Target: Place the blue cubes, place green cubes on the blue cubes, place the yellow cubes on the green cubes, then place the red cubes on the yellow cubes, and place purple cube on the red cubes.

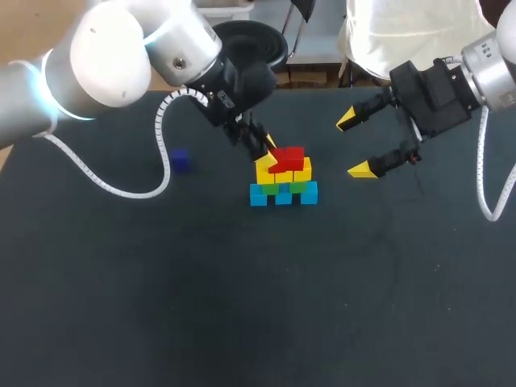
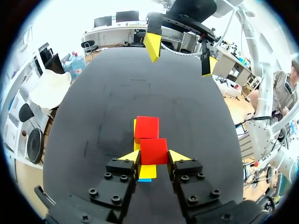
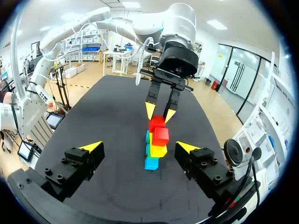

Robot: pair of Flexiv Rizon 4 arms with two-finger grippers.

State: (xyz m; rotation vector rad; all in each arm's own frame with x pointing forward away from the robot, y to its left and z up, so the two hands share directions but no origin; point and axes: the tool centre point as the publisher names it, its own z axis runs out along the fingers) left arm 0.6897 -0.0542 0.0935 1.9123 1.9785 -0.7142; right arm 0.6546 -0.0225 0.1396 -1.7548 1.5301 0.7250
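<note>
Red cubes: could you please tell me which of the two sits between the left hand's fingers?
The red cube closest to the left hand, its yellow tips touching both sides; the other red cube sits ahead.

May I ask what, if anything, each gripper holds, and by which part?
The left gripper pinches a red cube by opposite side faces; the right gripper holds nothing.

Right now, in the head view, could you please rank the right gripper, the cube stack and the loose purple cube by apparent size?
Largest to smallest:
1. right gripper, though it hangs above the table, nearer the camera, which inflates it
2. cube stack
3. purple cube
</note>
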